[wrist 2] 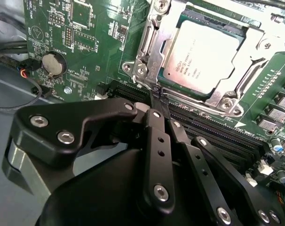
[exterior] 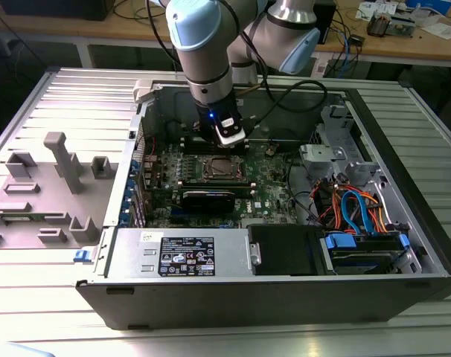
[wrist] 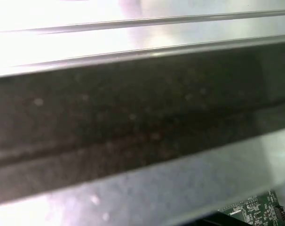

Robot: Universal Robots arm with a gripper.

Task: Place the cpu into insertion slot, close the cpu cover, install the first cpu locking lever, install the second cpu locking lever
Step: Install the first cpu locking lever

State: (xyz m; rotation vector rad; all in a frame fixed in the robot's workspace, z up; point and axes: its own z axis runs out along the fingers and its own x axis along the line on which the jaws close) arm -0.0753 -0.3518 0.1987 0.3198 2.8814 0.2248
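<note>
- One gripper (wrist 2: 157,96) — fingers pinched narrow, tips together at a corner of the cpu cover (wrist 2: 149,47); whether they grip anything cannot be told.
- Task item — the cpu (wrist 2: 201,56) sits flat in the insertion slot (wrist 2: 222,22), with the cover lying down around it.
- Exterior view: gripper at the slot's 12 o'clock edge, inside the open computer case (exterior: 285,297).

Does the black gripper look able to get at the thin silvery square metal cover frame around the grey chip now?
Probably yes. In the second wrist view the black gripper has its tips right at a corner of the silvery cover frame, and nothing stands between them.
</note>
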